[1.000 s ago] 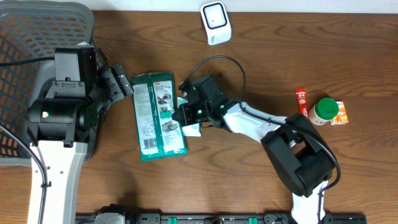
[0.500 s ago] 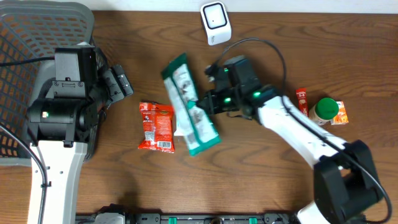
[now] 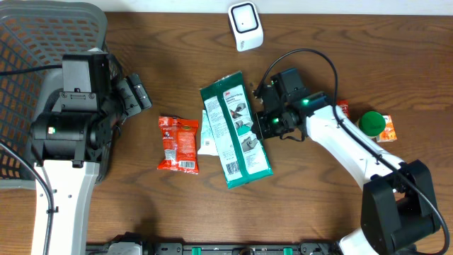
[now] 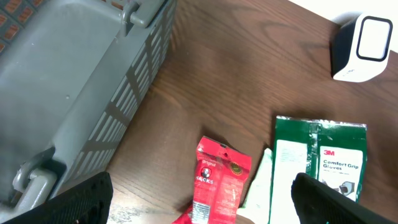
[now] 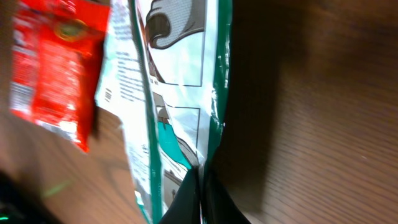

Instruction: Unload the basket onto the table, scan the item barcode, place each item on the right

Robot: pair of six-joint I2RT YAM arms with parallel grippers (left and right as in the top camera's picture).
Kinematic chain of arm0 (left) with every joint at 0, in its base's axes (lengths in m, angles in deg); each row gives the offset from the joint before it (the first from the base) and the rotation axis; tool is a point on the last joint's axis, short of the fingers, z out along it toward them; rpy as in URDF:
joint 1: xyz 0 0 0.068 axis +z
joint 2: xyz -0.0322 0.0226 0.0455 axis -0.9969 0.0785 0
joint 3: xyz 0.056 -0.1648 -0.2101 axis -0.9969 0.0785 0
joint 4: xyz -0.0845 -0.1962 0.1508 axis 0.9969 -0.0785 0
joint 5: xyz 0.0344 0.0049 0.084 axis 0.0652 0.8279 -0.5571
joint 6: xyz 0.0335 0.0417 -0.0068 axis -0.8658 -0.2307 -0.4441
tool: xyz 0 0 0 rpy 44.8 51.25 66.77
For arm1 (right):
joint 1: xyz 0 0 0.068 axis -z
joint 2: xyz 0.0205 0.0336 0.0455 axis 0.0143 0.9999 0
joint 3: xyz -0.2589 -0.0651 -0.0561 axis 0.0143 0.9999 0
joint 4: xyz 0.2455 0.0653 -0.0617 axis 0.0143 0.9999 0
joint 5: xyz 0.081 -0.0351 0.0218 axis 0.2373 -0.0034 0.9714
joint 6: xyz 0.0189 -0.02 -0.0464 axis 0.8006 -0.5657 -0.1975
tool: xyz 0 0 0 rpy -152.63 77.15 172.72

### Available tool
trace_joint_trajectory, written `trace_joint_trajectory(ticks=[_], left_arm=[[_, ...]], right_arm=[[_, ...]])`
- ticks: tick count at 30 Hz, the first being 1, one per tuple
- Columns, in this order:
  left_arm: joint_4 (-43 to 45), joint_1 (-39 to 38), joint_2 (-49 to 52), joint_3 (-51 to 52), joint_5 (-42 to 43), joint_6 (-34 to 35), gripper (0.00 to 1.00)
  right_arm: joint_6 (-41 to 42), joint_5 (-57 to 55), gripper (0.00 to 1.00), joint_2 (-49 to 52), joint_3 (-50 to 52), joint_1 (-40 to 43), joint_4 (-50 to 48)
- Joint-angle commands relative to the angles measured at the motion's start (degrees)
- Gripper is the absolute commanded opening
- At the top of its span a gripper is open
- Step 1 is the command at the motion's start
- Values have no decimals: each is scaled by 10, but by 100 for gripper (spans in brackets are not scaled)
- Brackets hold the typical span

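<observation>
- Overhead shows the big change: 1 second back my right gripper (image 3: 265,126) had the green plastic 3M glove packet (image 3: 236,127) over near the left arm. Now it's near the white box-shaped barcode scanner (image 3: 245,26), still apart from it.
- That move uncovered a red foil snack pouch (image 3: 178,144). My guess is the scan is close, not done.
- Right jaws are pinched tight on the packet's edge; left gripper (image 3: 138,92) gapes wide, holding nothing.
- Left wrist view reads the "Comfort Grip Gloves" print; right wrist view only shows my pinch.

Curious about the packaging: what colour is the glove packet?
The glove packet is dark green with white printed panels; the overhead view shows it best.
</observation>
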Motion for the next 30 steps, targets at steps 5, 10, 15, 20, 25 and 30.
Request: trace_joint_trajectory(ticks=[5, 10, 15, 20, 25, 30], left_arm=[[-1, 2, 0, -4, -5, -7, 91], [-1, 2, 0, -4, -5, -7, 91], [-1, 2, 0, -4, -5, -7, 91], [-1, 2, 0, -4, -5, -7, 92], [-1, 2, 0, -4, -5, -7, 91], [-1, 2, 0, -4, -5, -7, 92]], right_arm=[[-17, -50, 53, -3, 1, -6, 4], [-26, -51, 69, -3, 1, 1, 1], [-30, -60, 74, 2, 1, 18, -3], [-30, -47, 74, 21, 1, 24, -10], [-48, -43, 75, 24, 1, 18, -12], [-54, -44, 75, 25, 1, 20, -12]])
